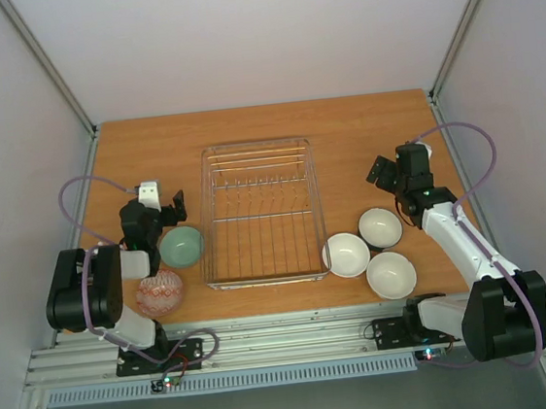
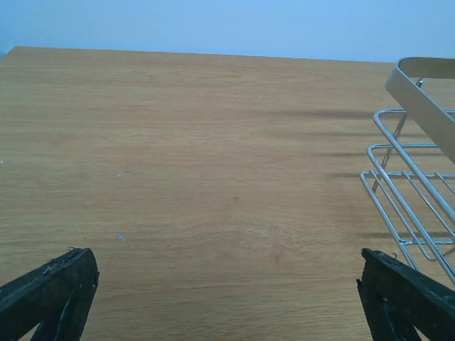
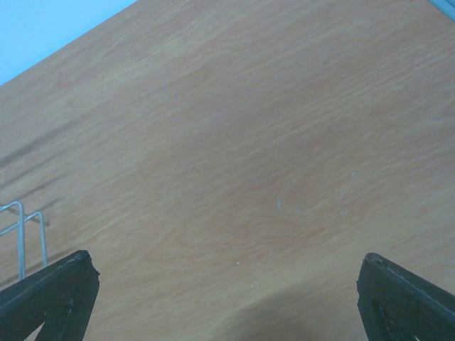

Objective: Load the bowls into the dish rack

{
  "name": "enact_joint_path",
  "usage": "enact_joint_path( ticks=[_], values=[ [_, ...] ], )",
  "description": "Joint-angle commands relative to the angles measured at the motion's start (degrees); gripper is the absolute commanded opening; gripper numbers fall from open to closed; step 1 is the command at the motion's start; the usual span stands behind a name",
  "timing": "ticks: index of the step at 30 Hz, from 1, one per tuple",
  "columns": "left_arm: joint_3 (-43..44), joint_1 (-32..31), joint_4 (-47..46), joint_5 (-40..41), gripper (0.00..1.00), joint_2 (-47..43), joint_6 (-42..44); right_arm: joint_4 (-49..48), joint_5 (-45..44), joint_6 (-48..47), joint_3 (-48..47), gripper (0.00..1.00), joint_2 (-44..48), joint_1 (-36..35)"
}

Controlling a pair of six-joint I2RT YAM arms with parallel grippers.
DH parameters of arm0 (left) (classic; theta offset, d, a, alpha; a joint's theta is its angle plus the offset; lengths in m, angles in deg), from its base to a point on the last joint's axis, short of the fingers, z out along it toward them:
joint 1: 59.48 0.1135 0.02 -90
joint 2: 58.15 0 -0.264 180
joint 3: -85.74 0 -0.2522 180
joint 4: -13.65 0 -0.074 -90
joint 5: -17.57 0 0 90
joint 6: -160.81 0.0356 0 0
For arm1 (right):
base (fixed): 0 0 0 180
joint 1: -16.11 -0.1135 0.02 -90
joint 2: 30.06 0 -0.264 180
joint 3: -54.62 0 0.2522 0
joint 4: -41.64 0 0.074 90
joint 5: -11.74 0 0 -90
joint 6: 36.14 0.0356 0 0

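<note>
Our left fingers (image 2: 50,288) stand spread wide and grip nothing, low over the bare bench (image 2: 213,156), with the dish rack (image 2: 409,192) just to their right. Our right fingers (image 3: 50,284) are equally wide apart and hold nothing, aimed at open wood near the right edge. From above, the rack sits in the middle of the bench, and all five bowls stand outside it. The mint green bowl (image 1: 181,246) is just beside the rack's left side. The patterned bowl (image 1: 159,293) lies toward the near left corner. The white-inside bowl (image 1: 346,254) sits at the rack's near right corner. The dark-rimmed bowl (image 1: 380,227) and the third white bowl (image 1: 391,274) are close beside it.
</note>
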Motion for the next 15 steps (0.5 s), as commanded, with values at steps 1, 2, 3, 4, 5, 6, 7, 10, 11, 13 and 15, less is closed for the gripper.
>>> enact_joint_path(
  ticks=[1, 2, 3, 4, 5, 6, 7, 10, 11, 13, 15],
  values=[
    [1.2, -0.2, -1.9, 0.7, 1.0, 0.2, 0.9, 2.4, -3.5, 1.8, -1.8, 0.98, 0.8, -0.2],
    [1.2, -0.2, -2.0, 0.8, 0.99, 0.2, 0.9, 3.5, -4.1, 2.1, -2.2, 0.98, 0.9, -0.2],
    [1.2, -0.2, -1.9, 0.8, 0.99, 0.2, 1.0, 4.8, -5.2, 2.9, -2.9, 0.98, 0.9, -0.3],
    [1.2, -0.2, -1.9, 0.7, 0.99, 0.2, 0.9, 7.0, -7.3, 4.7, -3.7, 0.99, 0.8, -0.2],
    [1.1, -0.2, -2.0, 0.8, 0.99, 0.2, 0.9, 9.1, -9.6, 6.1, -4.2, 0.98, 0.6, -0.3],
    [1.1, -0.2, -2.0, 0.7, 1.0, 0.1, 0.9, 10.7, -11.5, 6.7, -4.7, 0.99, 0.4, -0.3],
    [1.1, -0.2, -2.1, 0.6, 0.99, 0.1, 1.0, 12.3, -13.0, 6.6, -4.9, 0.99, -0.1, -0.3],
    [2.4, -0.2, 2.7, -2.2, 0.99, -3.2, 2.4, 15.8, -13.1, 5.2, -5.8, 0.98, 0.1, -0.3],
    [3.6, -0.2, 6.0, -2.9, 0.99, -4.3, 3.3, 16.4, -11.8, 4.4, -5.8, 0.99, 0.6, -0.3],
    [5.6, -0.2, 10.2, -2.1, 1.0, -5.1, 3.6, 17.7, -10.7, 4.0, -5.5, 0.98, 2.2, -0.3],
    [6.7, -0.2, 12.6, -0.9, 0.99, -5.6, 2.8, 19.7, -10.2, 4.6, -5.1, 0.98, 3.8, -0.2]
  ],
)
